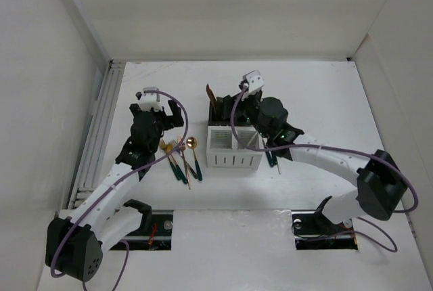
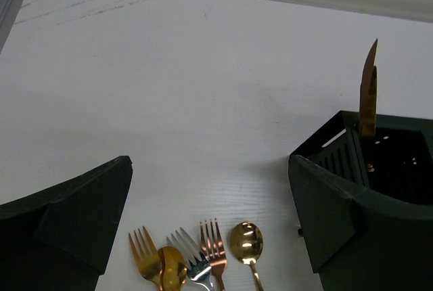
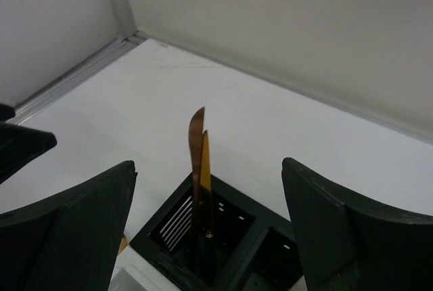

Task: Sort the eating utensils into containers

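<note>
Copper knives [image 3: 201,169] upright (black bin [image 3: 177,218]), below right jaws.

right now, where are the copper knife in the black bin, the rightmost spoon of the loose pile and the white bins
copper knife [image 3: 195,145]: right wrist view, mid-blade
rightmost spoon [image 2: 245,241]: left wrist view, its bowl
white bins [image 1: 233,160]: top external view, slotted front wall

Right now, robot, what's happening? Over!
Left gripper open, empty, by loose gold and copper forks and spoons. Right gripper open, above black slotted bin holding upright copper-toned knives. Nothing blocking.
</note>
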### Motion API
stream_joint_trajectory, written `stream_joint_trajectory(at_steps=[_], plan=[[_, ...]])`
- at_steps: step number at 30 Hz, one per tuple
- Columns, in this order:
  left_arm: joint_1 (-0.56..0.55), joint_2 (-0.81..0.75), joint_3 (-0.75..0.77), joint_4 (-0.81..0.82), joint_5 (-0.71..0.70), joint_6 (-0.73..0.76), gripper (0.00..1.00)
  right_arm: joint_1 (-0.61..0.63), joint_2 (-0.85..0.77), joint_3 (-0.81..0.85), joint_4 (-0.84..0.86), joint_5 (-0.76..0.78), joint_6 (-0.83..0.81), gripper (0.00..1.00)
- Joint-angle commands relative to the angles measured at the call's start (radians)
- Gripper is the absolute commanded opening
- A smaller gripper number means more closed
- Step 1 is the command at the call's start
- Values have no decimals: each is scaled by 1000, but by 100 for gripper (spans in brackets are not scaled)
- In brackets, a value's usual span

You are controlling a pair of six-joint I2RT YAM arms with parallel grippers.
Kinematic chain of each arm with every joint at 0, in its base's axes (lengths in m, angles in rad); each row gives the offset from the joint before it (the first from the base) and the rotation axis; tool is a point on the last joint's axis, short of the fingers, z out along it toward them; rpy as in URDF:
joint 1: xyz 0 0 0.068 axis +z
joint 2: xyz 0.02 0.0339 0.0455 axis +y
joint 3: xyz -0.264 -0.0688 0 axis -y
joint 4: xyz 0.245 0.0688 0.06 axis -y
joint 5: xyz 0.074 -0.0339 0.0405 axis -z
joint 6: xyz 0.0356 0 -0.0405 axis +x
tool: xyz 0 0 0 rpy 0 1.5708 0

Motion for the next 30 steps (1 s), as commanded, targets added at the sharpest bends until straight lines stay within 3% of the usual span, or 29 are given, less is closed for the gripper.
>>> stream_joint_trajectory(at_steps=[1,9,11,14,16,23,30], plan=[[3,-3,108,-112,-87,-142,100,14,-81,71,-69,146,18,93],[-53,74,195,-328,-90,-243,93,46,-150,174,-287,255,114,90],[-53,115,195,-342,-34,-254,82,56,-176,162,-318,275,143,88],[-53,136,195,-353,130,-254,54,67,-222,162,-417,300,223,81],[-53,149,195,-365,198,-286,48,67,-251,162,-480,300,309,78],[-84,210,91,-502,360,-440,44,87,-253,315,-951,353,510,77],[-218,239,100,-577,303,-467,39,110,-349,240,-999,433,538,76]])
